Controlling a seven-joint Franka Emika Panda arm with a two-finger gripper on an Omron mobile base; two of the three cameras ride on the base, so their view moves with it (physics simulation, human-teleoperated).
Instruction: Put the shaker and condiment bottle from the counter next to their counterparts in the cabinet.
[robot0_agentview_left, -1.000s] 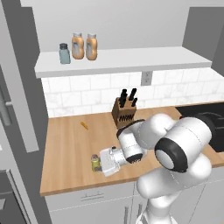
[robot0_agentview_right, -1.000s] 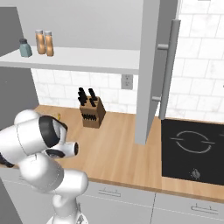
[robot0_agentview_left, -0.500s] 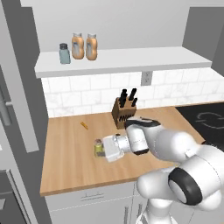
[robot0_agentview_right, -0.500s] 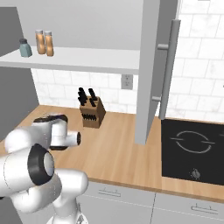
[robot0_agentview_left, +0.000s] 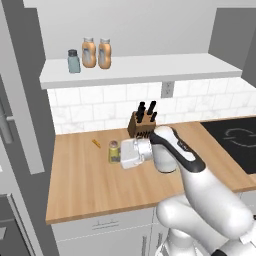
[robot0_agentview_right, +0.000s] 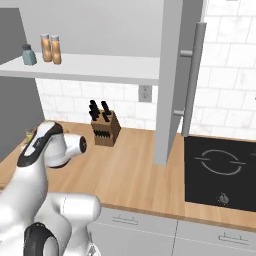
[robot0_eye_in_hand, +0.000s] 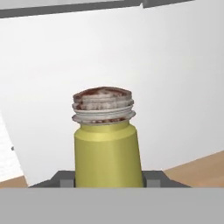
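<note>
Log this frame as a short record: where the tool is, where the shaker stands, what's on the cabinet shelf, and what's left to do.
tool: low over the counter, at the shaker
grip: shaker between the fingers in the hand view; held
shaker: upright in the gripper, lifted above the counter
shelf: blue-grey shaker, two orange bottles side by side
nearby: knife block
left to do: shaker not yet on the shelf

no readable text anywhere, no labels, no brands, no numbers, bottles and shaker plain, knife block unmarked
</note>
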